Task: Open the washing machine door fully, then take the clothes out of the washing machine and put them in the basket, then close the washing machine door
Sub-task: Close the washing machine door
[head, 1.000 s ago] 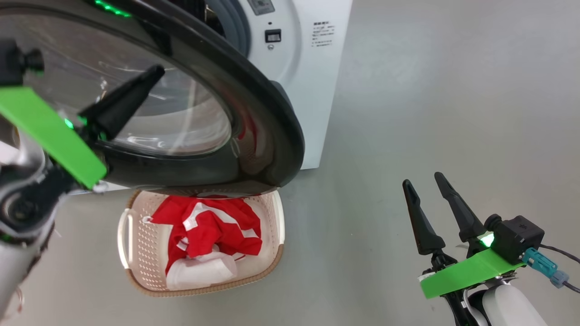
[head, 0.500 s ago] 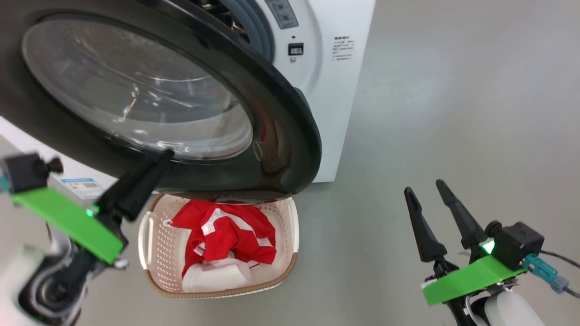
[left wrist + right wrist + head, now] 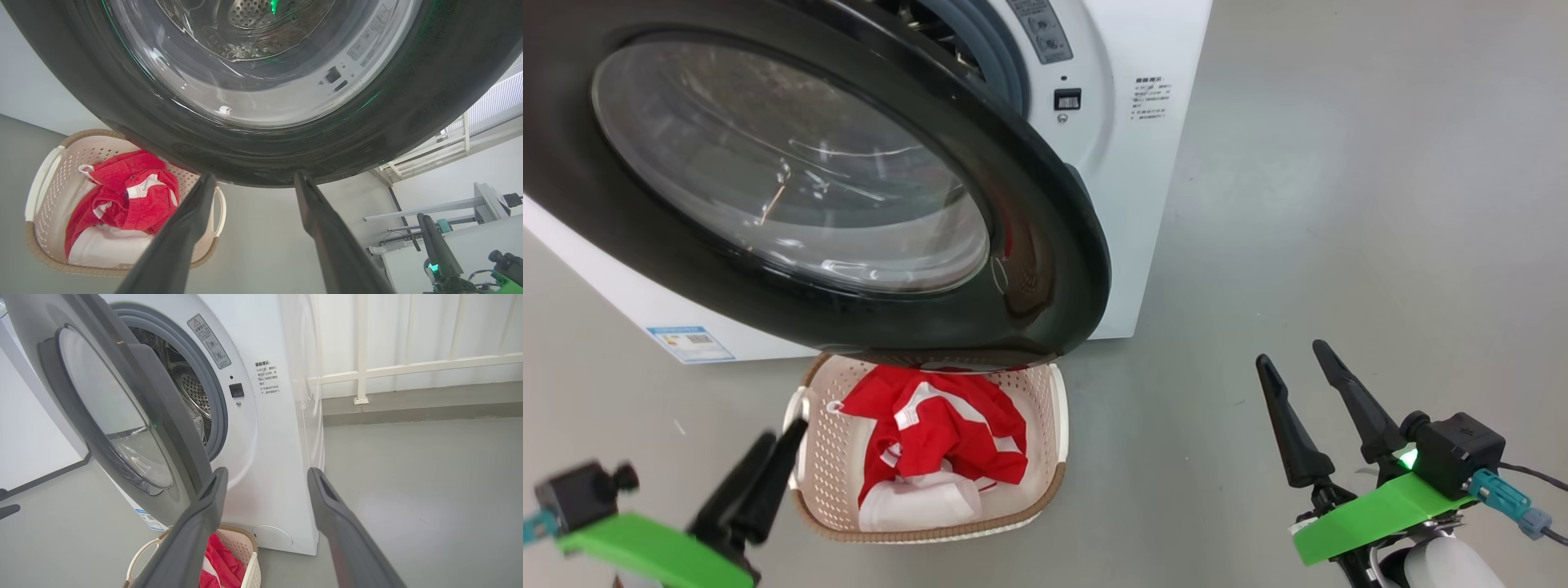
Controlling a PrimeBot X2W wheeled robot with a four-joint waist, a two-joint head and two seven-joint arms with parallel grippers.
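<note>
- Grey floor (image 3: 1339, 204), bare; white railing far back in the right wrist view.
- L pincer (image 3: 783, 434): in front of the door, near its lower rim, fingers spread w/ nothing betw. them. Judged: let go and pulled clear of the door.
- R pincer (image 3: 1290, 352): over the floor, well apart from everything, open and empty; looks parked as a spare.
- Basket (image 3: 1058, 408): on the floor by the machine's front, under the door's lower rim, prob. so drops are short. Clothes (image 3: 931, 425) heaped inside.
- Washing machine door (image 3: 1054, 245): part-open, overhanging the basket.
- Washing machine (image 3: 1152, 204): what shows of the drum (image 3: 188, 388) has no fabric, so closing is prob. what remains.
- Vs 1 s ago: L pincer was up at the door glass, fingers together; now down and spread. Camera shifted too. R pincer, basket and clothes unchanged.
</note>
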